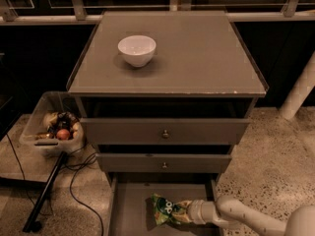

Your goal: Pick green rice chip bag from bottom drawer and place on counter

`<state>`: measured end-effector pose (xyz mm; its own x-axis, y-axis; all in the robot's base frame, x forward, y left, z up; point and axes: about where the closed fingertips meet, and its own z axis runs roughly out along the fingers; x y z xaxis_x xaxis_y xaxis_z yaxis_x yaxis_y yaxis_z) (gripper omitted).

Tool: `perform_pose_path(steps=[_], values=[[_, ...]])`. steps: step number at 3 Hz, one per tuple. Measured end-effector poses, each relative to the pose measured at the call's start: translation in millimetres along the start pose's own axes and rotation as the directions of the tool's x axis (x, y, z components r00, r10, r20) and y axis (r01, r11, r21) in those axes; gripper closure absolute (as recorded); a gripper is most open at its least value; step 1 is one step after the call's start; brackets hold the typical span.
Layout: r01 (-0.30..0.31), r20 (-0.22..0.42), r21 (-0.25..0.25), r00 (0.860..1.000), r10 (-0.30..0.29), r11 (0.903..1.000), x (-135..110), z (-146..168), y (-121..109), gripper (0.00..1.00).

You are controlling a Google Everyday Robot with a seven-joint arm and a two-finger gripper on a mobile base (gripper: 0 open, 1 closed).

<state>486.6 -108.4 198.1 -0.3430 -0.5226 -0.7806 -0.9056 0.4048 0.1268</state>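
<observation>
The gripper (183, 213), low in the bottom drawer (129, 205), grips one end of the green rice chip bag (164, 209). Probably light, slippery foil: keep that end pinched.

Inside the bottom drawer (130, 203), its front cut off below, my gripper (183, 214) hides one end of the green rice chip bag (164, 209).

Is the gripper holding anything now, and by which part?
Yes. The gripper holds the right end of the glossy green foil snack bag in the open bottom drawer.
</observation>
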Motion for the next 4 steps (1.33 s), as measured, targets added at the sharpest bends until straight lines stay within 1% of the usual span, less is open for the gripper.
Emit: perform_pose_path(steps=[1,2,3,4], values=[[0.011,0.064,-0.007,0.998,-0.010,0.9999,-16.4,-41.4,-1.0,1.00],[0.049,0.080,0.028,0.995,-0.051,0.9984,-39.3,-95.0,-4.8,1.00],[0.093,0.029,0.081,0.995,-0.095,0.9924,-72.7,-150.3,-19.2,1.00],[0.142,-0.045,0.149,0.990,-0.137,0.9786,-109.6,-206.0,-35.5,1.00]])
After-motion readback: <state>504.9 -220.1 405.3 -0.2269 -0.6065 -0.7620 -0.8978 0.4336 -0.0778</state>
